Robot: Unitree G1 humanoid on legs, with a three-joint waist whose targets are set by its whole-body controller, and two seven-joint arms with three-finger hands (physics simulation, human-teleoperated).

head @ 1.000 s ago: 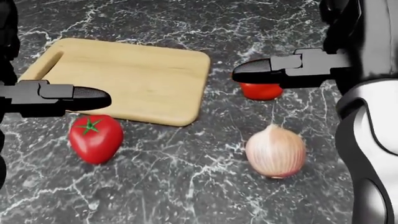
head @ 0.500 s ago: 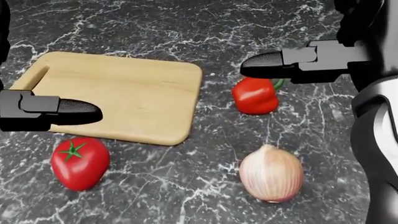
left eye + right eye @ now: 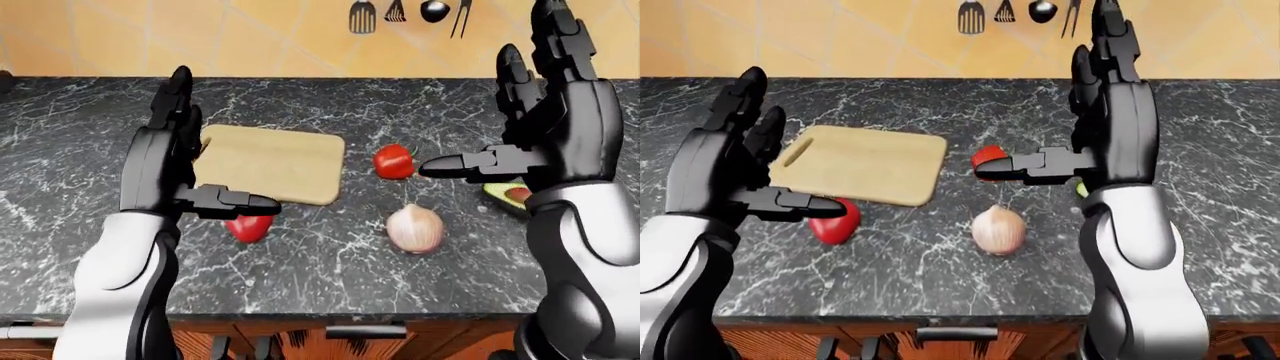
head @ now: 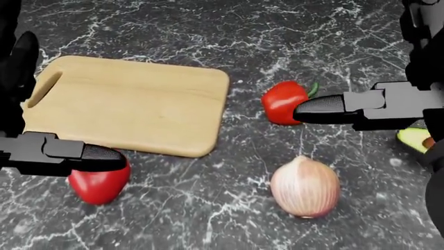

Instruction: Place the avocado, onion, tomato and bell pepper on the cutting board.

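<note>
Both hands are raised with their black, segmented fingers spread wide and gripping nothing. On the left hand (image 3: 170, 161) the long fingers point up toward twelve o'clock in the left-eye view while the thumb (image 4: 83, 158) juts flat toward three o'clock, its ribbed tip covering the top of the tomato (image 4: 97, 185), a smooth glossy red round. Whether the thumb touches it I cannot tell. The right hand (image 3: 545, 127) mirrors this pose, thumb (image 4: 326, 110) pointing toward nine o'clock, its tip overlapping the right edge of the red bell pepper (image 4: 283, 101), a lumpy, shiny fruit with a curl of green stem showing at its two o'clock.

The cutting board (image 4: 131, 104) is pale wood, a rounded rectangle with a slot handle at its nine o'clock end, and nothing lies on it. The tomato sits just off its lower left corner, the pepper off its right edge. At about five o'clock from the pepper rests the onion (image 4: 305, 186), a papery pinkish bulb with fine lengthwise streaks. The halved avocado (image 3: 508, 194), green flesh with a reddish pit, lies at three o'clock, partly hidden by the right arm. Everything rests on a black marble counter (image 3: 330, 255) veined in white, with tan tile wall (image 3: 250, 37) and hanging utensils (image 3: 410, 13) above.
</note>
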